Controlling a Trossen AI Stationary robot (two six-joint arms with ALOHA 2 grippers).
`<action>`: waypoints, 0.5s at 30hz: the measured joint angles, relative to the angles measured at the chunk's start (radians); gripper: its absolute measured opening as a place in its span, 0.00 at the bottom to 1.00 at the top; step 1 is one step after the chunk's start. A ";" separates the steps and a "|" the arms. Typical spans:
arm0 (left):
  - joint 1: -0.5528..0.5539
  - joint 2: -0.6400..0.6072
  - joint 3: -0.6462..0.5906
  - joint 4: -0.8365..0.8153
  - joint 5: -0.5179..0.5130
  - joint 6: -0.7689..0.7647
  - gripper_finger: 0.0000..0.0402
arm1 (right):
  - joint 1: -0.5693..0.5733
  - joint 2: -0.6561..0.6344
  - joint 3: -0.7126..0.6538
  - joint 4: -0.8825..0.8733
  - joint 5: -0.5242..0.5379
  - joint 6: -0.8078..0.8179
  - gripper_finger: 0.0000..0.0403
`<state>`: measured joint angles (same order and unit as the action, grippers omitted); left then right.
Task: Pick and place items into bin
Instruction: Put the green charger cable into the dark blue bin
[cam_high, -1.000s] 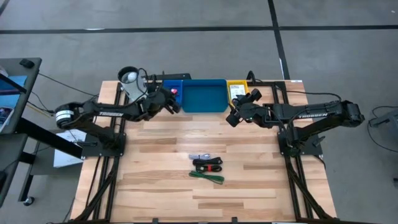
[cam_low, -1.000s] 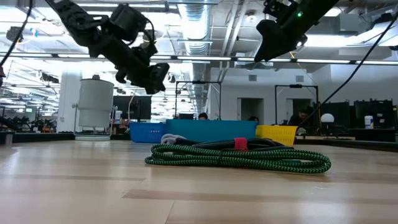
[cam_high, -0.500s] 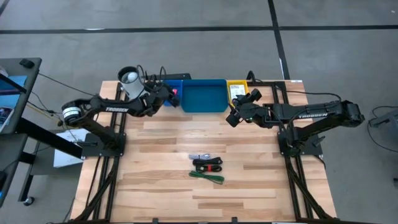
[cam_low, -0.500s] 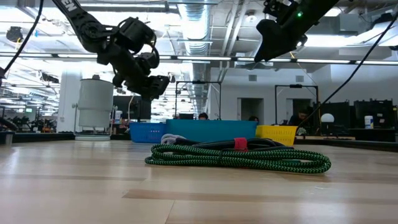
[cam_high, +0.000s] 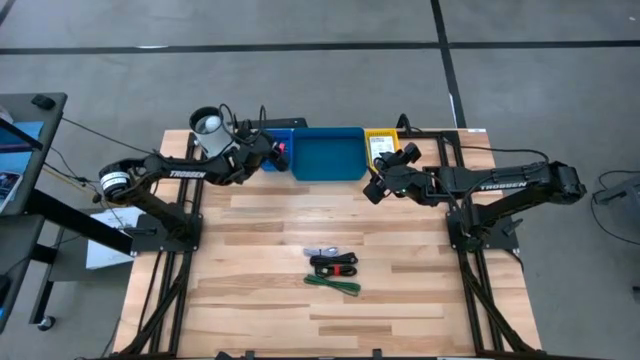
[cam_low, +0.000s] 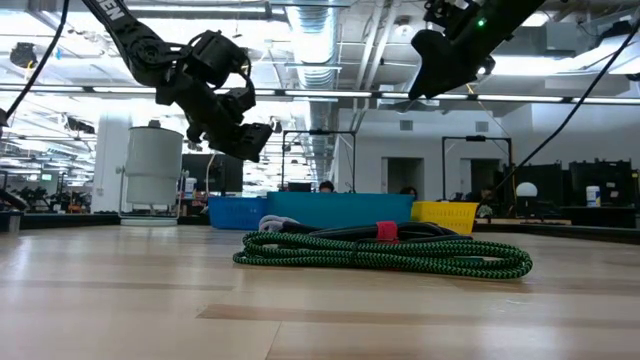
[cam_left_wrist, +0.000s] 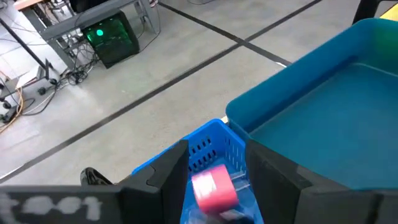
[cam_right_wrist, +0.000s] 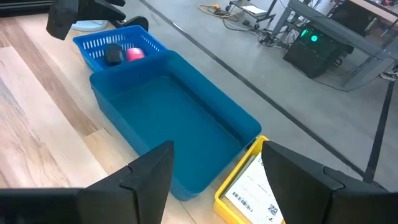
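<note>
Left gripper (cam_left_wrist: 214, 171) over small blue perforated plastic basket (cam_left_wrist: 208, 146), fingers spread, pink-red cube (cam_left_wrist: 214, 186) below them, right gripper (cam_high: 376, 186) spread wide beside teal bin (cam_high: 328, 155).

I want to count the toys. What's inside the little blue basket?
In the blue basket lie a pink-red cube and a black block. The basket's walls cover its floor, so anything lying flat under them can't be seen.

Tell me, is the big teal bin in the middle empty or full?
Empty. The right wrist view shows the teal bin with a bare floor. The pink cube lies in the small blue basket beside it.
</note>
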<state>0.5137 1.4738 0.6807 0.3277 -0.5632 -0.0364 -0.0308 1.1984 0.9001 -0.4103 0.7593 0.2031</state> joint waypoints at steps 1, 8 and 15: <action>0.000 0.000 0.000 0.000 0.000 0.001 0.38 | 0.000 0.000 0.000 0.000 0.000 0.000 0.59; -0.001 0.000 0.000 -0.001 0.033 -0.044 0.40 | 0.000 0.000 0.000 0.000 -0.001 0.000 0.59; -0.045 -0.047 0.000 -0.078 0.167 -0.060 0.40 | 0.025 0.000 0.000 0.000 -0.084 0.009 0.59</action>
<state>0.4688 1.4269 0.6807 0.2494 -0.3961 -0.0959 -0.0062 1.1984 0.8998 -0.4099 0.6757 0.2119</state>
